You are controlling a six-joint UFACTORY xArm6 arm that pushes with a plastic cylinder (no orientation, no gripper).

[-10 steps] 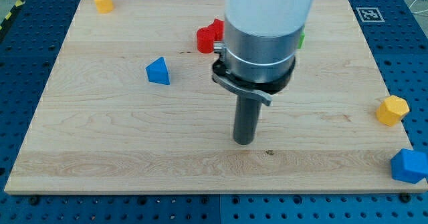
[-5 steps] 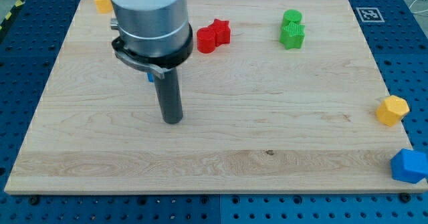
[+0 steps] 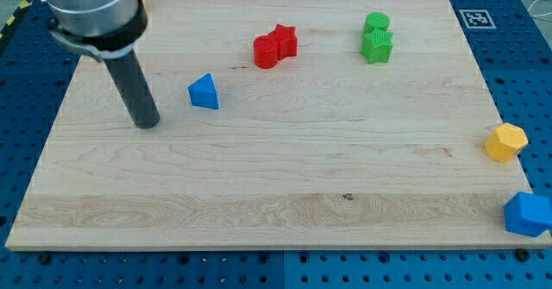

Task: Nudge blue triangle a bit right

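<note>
Wooden board [image 3: 259, 194], pale, on a blue perforated table [image 3: 517, 65].

Arm: grey cylindrical body at the view's top left, dark rod descending slightly toward the view's right. No gripper is fitted, so there is no open or closed state to give. My tip [image 3: 147, 123] rests on the board, near the blue triangle [image 3: 204, 91], to its left and a little lower, not touching it.

Blue triangle: left-centre of the board, standing apart from other blocks.

Red blocks [image 3: 275, 46]: two touching, top centre; a cylinder and a star.

Green blocks [image 3: 376, 37]: two touching, top right.

Yellow block [image 3: 505, 142]: faceted, at the right edge.

Blue block [image 3: 528, 214]: chunky, at the lower right corner, overhanging the board's edge.
</note>
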